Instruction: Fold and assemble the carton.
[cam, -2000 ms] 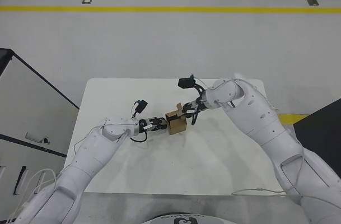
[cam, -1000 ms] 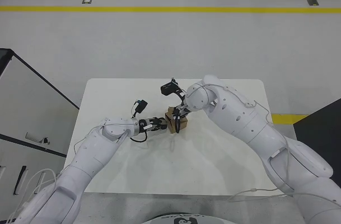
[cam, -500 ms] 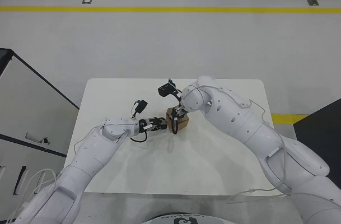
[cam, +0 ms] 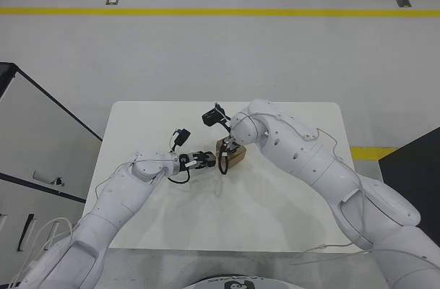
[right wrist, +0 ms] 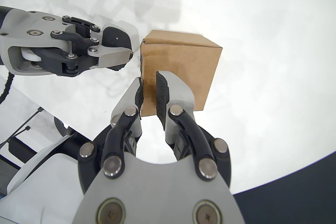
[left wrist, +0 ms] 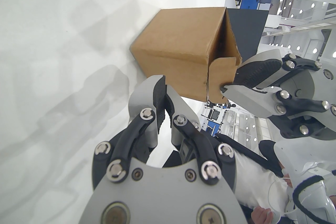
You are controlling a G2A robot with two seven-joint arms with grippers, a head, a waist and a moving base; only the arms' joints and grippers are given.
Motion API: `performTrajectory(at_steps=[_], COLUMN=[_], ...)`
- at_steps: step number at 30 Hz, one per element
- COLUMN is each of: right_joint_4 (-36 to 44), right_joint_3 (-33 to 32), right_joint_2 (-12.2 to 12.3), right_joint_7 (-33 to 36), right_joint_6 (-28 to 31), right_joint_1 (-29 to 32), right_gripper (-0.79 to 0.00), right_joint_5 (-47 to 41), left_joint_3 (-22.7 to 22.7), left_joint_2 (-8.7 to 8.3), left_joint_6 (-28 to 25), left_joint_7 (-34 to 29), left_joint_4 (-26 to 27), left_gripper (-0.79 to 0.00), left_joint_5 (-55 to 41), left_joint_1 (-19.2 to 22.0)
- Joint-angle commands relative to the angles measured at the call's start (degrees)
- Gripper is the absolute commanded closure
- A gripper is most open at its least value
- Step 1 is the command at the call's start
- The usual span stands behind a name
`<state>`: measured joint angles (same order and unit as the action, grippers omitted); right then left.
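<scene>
A small brown carton (cam: 235,153) stands on the white table (cam: 277,209), near its middle. My right gripper (right wrist: 149,95) is shut on the carton's (right wrist: 181,64) side wall near a corner, one pad on each face. In the left wrist view the right gripper (left wrist: 231,82) pinches a curled flap at the carton's (left wrist: 181,51) open end. My left gripper (left wrist: 163,93) is shut and holds nothing. It lies low on the table just beside the carton. The right wrist view has the left gripper (right wrist: 126,57) a small gap from the carton's corner.
A black cabinet (cam: 17,108) stands off the table's left side and a dark unit (cam: 422,166) off its right side. A thin cable (cam: 328,248) lies at the table's front edge. The table in front of the carton is bare.
My right arm swung from the carton's right side over to its left end and closed on it. The carton shifted slightly. The left arm stayed put.
</scene>
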<state>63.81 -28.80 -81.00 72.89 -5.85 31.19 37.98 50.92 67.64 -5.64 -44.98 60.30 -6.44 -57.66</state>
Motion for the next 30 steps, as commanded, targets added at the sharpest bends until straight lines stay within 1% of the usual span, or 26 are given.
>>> performTrajectory(at_steps=[1, 4, 6, 7, 8, 9, 10, 15, 18, 20, 21, 27, 29, 30], right_joint_4=[-0.24, -0.68, -0.94, -1.02, -1.05, -0.99, -0.88, 0.16, 0.90, 1.49, 1.60, 1.70, 1.50, 1.39], right_joint_3=[-0.04, -0.20, -0.27, -0.32, -0.39, -0.47, -0.56, -0.76, -1.03, -1.25, -1.32, -2.19, -2.45, -2.54], right_joint_2=[-0.17, -0.41, -0.56, -0.63, -0.69, -0.73, -0.75, -0.70, -0.61, -0.53, -0.50, -0.46, -0.53, -0.56], right_joint_7=[0.02, 0.04, 0.04, 0.06, -0.01, -0.15, -0.21, 0.33, 0.72, 1.05, 1.16, 1.16, 1.16, 1.12], right_joint_6=[0.08, 0.24, 0.27, 0.30, 0.30, 0.25, 0.13, -0.51, -0.83, -0.90, -0.97, -1.39, -1.37, -1.27], right_joint_1=[-0.01, 0.02, 0.04, 0.05, 0.07, 0.11, 0.15, 0.42, 0.65, 0.88, 0.96, 1.53, 1.66, 1.70], right_gripper=[-0.111, -0.111, -0.132, -0.188, -0.311, -0.379, -0.400, -0.388, -0.403, -0.428, -0.422, -0.265, -0.234, -0.231], right_joint_5=[0.12, 0.16, 0.37, 0.43, 0.54, 0.74, 1.00, 3.26, 4.54, 5.43, 5.66, 6.95, 7.07, 7.16], left_joint_3=[0.00, 0.00, 0.00, 0.00, 0.00, 0.00, 0.00, 0.00, 0.00, 0.00, 0.00, 0.00, 0.00, 0.00], left_joint_2=[0.00, 0.00, 0.00, 0.00, 0.00, 0.00, 0.00, 0.00, 0.00, 0.00, 0.00, 0.00, 0.00, 0.00], left_joint_6=[0.00, 0.00, 0.00, 0.00, 0.00, 0.00, 0.00, 0.00, 0.00, 0.00, 0.00, 0.00, 0.00, 0.00], left_joint_7=[0.00, 0.00, 0.00, 0.00, 0.00, 0.00, 0.00, 0.00, 0.00, 0.00, 0.00, 0.00, 0.00, 0.00], left_joint_4=[0.00, 0.00, 0.00, 0.00, 0.00, 0.00, 0.00, 0.00, 0.00, 0.00, 0.00, 0.00, 0.00, 0.00], left_gripper=[0.000, 0.000, 0.000, 0.000, 0.000, 0.000, 0.000, 0.000, 0.000, 0.000, 0.000, 0.000, 0.000, 0.000], left_joint_5=[0.00, 0.00, 0.00, 0.00, 0.00, 0.00, 0.00, 0.00, 0.00, 0.00, 0.00, 0.00, 0.00, 0.00], left_joint_1=[0.00, 0.00, 0.00, 0.00, 0.00, 0.00, 0.00, 0.00, 0.00, 0.00, 0.00, 0.00, 0.00, 0.00])
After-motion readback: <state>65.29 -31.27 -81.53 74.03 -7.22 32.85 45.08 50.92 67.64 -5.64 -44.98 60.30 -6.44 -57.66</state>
